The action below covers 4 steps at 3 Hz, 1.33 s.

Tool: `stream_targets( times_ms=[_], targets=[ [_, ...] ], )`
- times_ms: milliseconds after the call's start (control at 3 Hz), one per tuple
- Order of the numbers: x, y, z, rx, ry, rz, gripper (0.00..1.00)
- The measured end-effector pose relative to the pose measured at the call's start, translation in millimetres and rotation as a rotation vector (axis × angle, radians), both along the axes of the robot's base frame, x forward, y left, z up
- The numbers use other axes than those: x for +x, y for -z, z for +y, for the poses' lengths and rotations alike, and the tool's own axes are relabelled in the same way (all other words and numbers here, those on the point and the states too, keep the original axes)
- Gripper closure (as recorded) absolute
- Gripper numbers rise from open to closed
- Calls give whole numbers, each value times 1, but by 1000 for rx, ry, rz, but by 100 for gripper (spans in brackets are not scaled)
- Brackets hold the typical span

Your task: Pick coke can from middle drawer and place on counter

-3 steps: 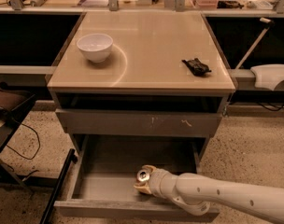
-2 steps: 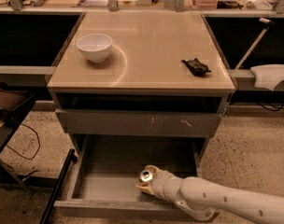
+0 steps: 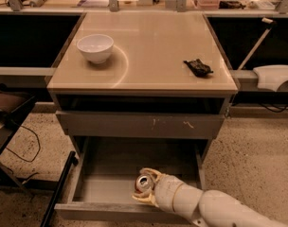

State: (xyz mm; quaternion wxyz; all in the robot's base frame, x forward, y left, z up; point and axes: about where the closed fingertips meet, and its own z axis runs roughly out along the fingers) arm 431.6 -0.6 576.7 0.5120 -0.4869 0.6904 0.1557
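1. Since a second ago my arm [image 3: 224, 211] has risen. In view, the wrist end has barely shifted, perhaps a touch left.
2. Nearest item: the gripper [image 3: 145, 187] is raised above the middle drawer [image 3: 103, 176], just behind its front lip and a little right of centre. The arm reaches in from the near right.
3. Pincer state: the pale fingers [image 3: 151, 172] lie on the far and near sides of the coke can [image 3: 144, 182] and are clamped on it.
4. The can shows its silver top with pull tab toward the camera, with red visible on its left side. I cannot tell whether it is off the drawer floor.
5. The middle drawer is pulled out toward me, with bare grey floor open to the left of the can.
6. A black bar [image 3: 58, 189] leans on the speckled floor just left of the drawer.
7. Above the open drawer, a grey drawer front with pale scratch marks [image 3: 139, 125] is pushed in.
8. The counter [image 3: 158, 41] is glossy tan. A white bowl [image 3: 95, 47] sits far left on it, with the curved ring mark just to its right.
9. A small black crumpled object [image 3: 197, 67] lies near the counter's right edge, well apart from the bowl.
10. Right of the cabinet is a white rounded object [image 3: 274, 77].
11. Farthest back, a cluttered ledge [image 3: 87, 1] with metal posts runs across the scene.
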Motion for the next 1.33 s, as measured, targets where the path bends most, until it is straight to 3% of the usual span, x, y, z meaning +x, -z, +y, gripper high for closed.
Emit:
stream_targets(
  times_ms=[333,667,1000,1333],
  targets=[
    [-23,-110,13,-2,-68,-96,100],
    [-45,-142,27,-29,-127,-129,100],
    [-45,-141,27,-28,-128,-129,100],
    [-26,-173,12,-28,-120,-167,100]
  ],
)
